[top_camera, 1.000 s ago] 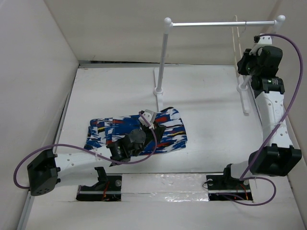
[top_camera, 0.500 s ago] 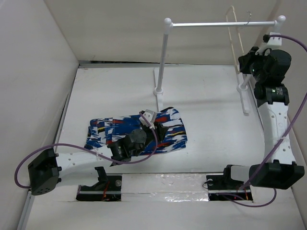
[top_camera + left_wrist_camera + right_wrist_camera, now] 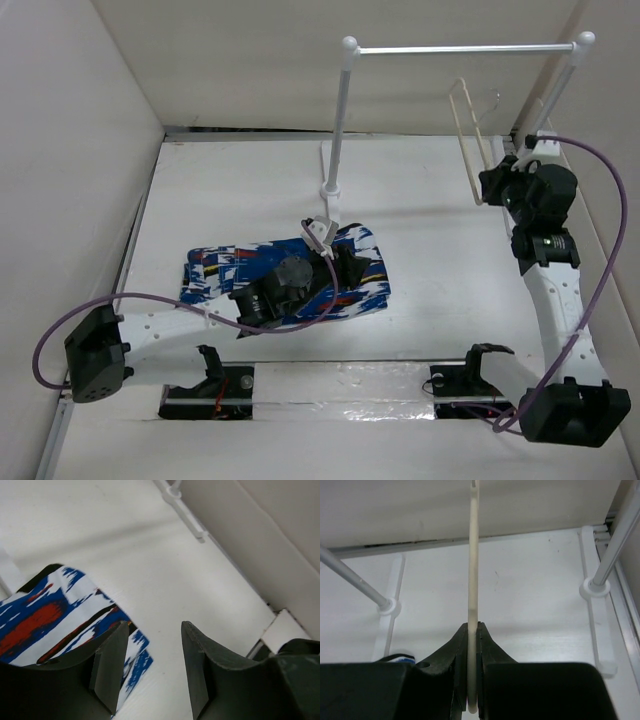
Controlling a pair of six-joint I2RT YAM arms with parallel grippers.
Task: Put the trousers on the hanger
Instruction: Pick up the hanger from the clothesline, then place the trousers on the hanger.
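The soft fabric trousers point(image 3: 212, 271), printed bright blue with white, red, black and yellow streaks, lie folded in a flat, slightly rumpled oblong on the table point(image 3: 430, 250), left of centre and nearer the front edge. The thin pale cream triangular hanger point(image 3: 463, 140) stands upright in the air at the far right, its lower edge pinched between the fingers point(image 3: 460, 650) of the right gripper point(image 3: 473, 630).

Robot lab test cell: white table point(image 3: 250, 190) walled by plain white panels point(image 3: 80, 120) behind and beside a white two-post rail stand point(image 3: 460, 47); in front of the stand, left arm point(image 3: 170, 327) and right arm point(image 3: 550, 292) bolted down, trailing purple cables point(image 3: 624, 200).
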